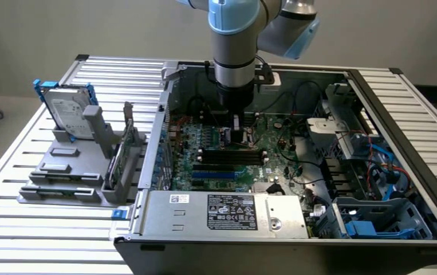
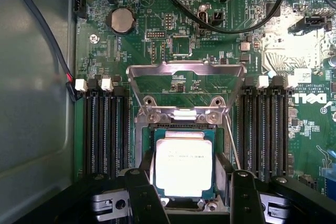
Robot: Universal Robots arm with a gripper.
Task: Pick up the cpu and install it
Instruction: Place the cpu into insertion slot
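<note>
The cpu point(image 2: 184, 166), a small square chip with a bright silver top, lies flat in the socket on the green motherboard point(image 2: 173, 45). The socket's metal load frame point(image 2: 186, 72) is swung up and open behind it. My gripper point(image 2: 190, 181) hangs just over the cpu. Its two black fingers point(image 2: 137, 195) stand on either side of the chip, touching its edges, so the jaws are closed on it. In the exterior view the arm reaches straight down into the open computer case, and the gripper point(image 1: 237, 130) is low over the board.
Black memory slots point(image 2: 102, 129) flank the socket on both sides. Black cables point(image 2: 210, 22) loop over the board. In the exterior view, a silver hard drive point(image 1: 69, 109) with blue brackets stands on a grey rack at the left. The power supply point(image 1: 226, 212) sits at the case front.
</note>
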